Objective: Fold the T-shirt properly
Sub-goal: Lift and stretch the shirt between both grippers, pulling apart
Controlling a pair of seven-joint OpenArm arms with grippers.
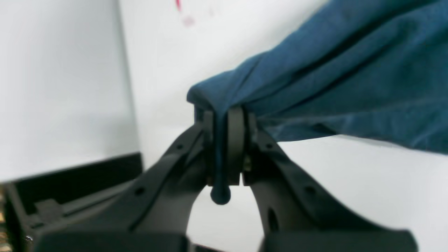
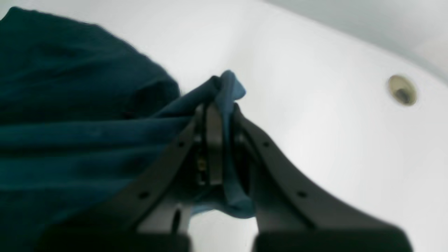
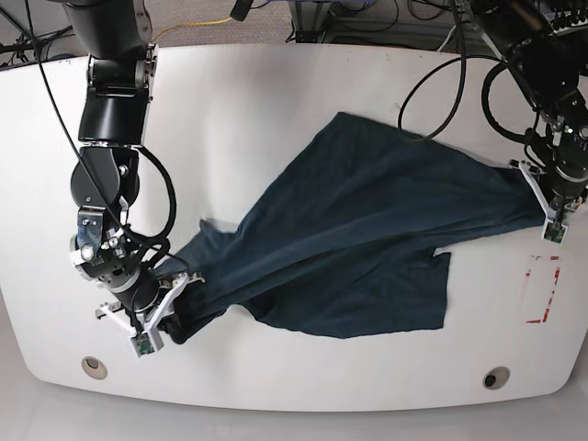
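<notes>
The dark teal T-shirt lies stretched on a diagonal across the white table, bunched into folds between both arms. My left gripper, on the right of the base view, is shut on one corner of the cloth. In the left wrist view that corner is pinched between the pads, and my left gripper holds it well above the table. My right gripper, at the base view's lower left, is shut on the opposite corner. The right wrist view shows my right gripper with the T-shirt bunched through its fingers.
The white table has two round holes near its front edge. Red tape marks lie at the right. Cables run along the far edge. A black box-like part sits low left in the left wrist view.
</notes>
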